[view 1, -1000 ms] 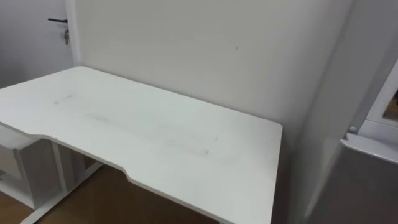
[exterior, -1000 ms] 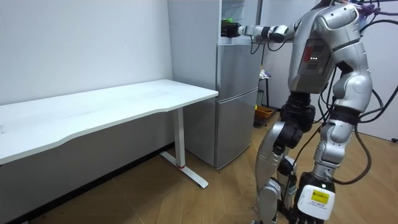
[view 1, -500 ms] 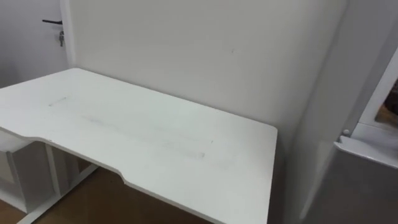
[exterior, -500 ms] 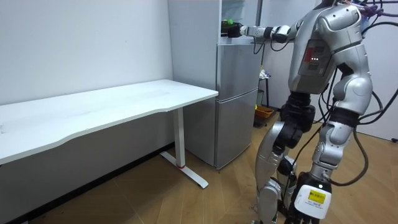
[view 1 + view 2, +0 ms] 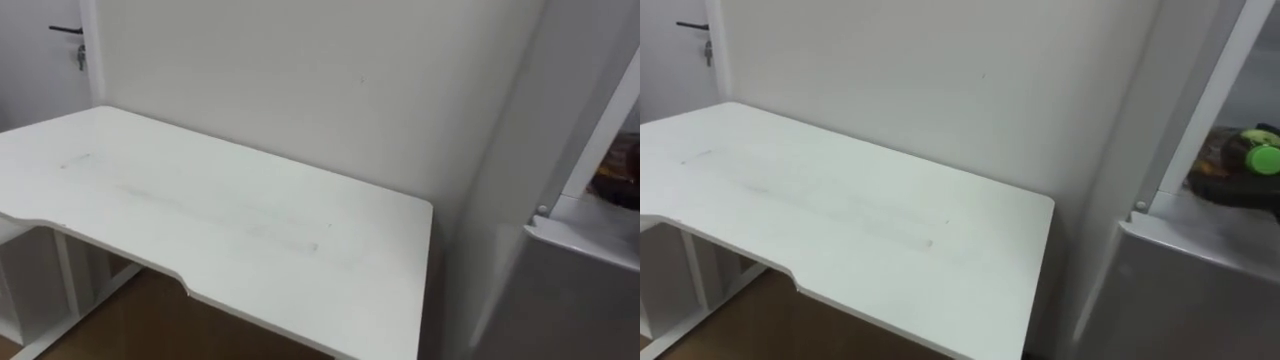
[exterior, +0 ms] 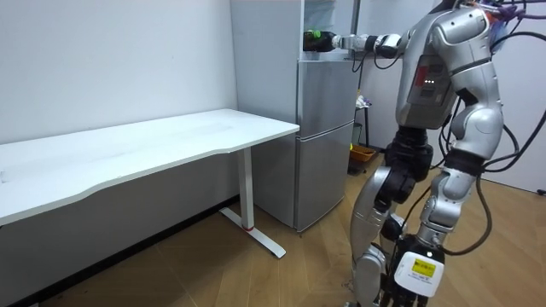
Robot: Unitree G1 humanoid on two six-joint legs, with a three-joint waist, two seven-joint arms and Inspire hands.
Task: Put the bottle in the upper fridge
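Note:
I stand in front of the grey fridge [image 6: 324, 111], to the right of the white table. My right arm reaches out level into the open upper fridge compartment [image 5: 1240, 120]. The right hand [image 5: 1225, 187] is open around a dark bottle with a green cap [image 5: 1265, 158], lying on its side just above the compartment floor. In the room view the bottle [image 6: 313, 37] shows at the front of my right hand [image 6: 333, 41], at the upper compartment's opening. My left hand [image 6: 418, 271] hangs low beside my leg.
A long white table [image 5: 220, 210] stands against the wall to the left of the fridge, its right end close to the fridge's side. The shut lower fridge door [image 5: 1180, 290] is below my hand. A door with a handle [image 5: 68, 30] is at the far left.
The eye view has shifted right, bringing more of the fridge opening into the picture. In the room view the hanging left arm has swung slightly; the right hand stays at the opening with the bottle.

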